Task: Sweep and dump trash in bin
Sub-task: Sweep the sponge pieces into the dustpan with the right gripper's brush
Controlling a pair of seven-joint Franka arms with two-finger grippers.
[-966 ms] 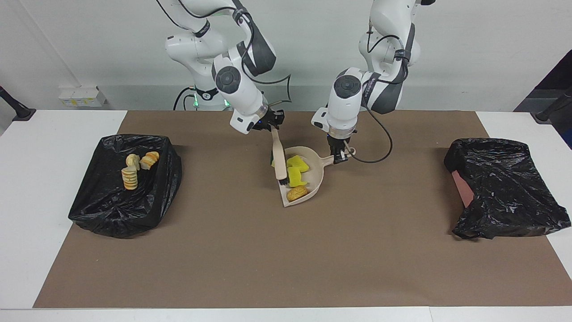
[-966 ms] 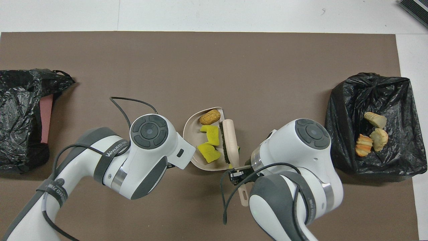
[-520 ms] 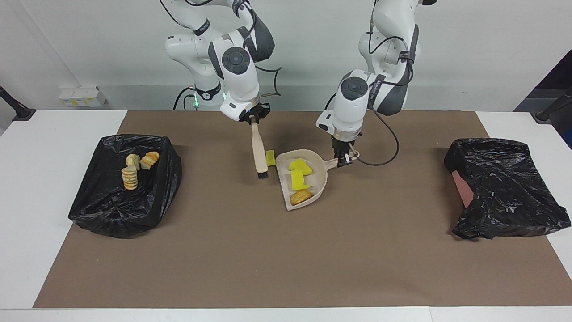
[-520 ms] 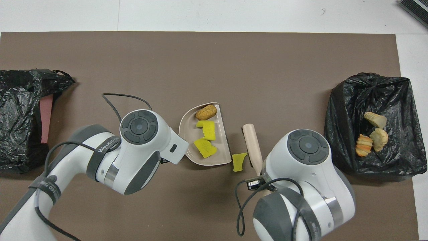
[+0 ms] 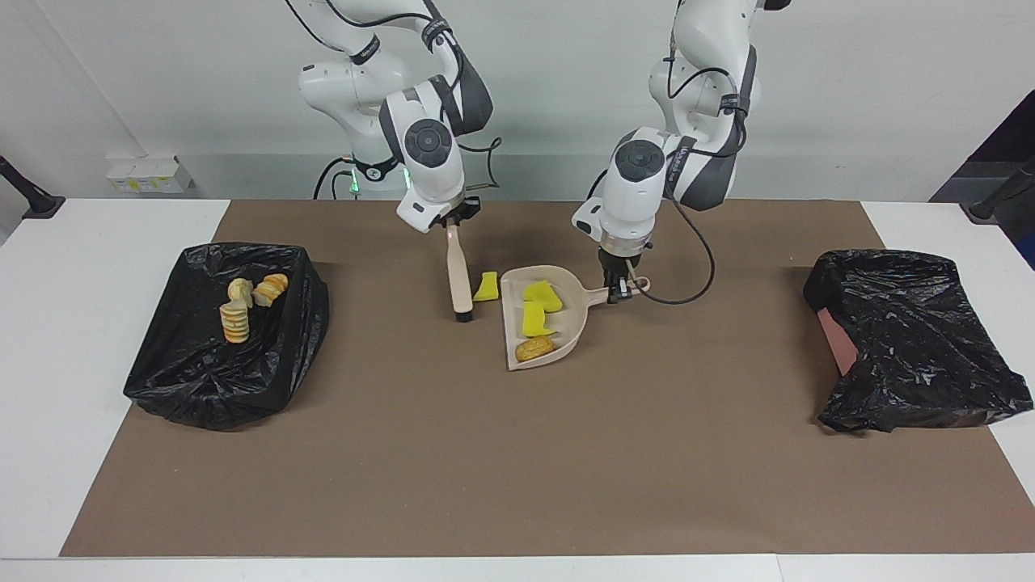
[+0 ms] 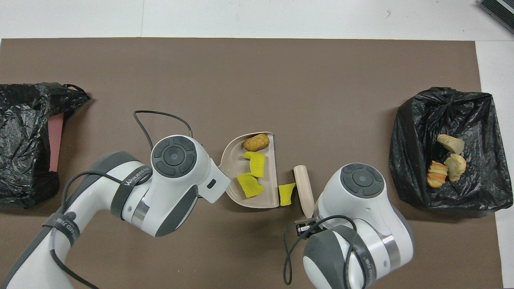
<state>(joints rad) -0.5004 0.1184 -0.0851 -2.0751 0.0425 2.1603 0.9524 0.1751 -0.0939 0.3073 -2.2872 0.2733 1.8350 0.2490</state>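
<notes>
you have three pale chunks already in the bin at the right arm's end. in the dustpan lie two yellow pieces and the orange-brown lump. one yellow scrap lies on the mat between pan lip and brush, seemingly touching the lip. your left gripper pinches the dustpan handle, your right gripper the brush. sweep that scrap in, then dump.

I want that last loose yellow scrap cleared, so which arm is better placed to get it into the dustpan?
The right. The right gripper holds the brush, whose bristles stand beside the loose yellow scrap, with the scrap between brush and dustpan. The left gripper is shut on the dustpan's handle, steadying it.
</notes>
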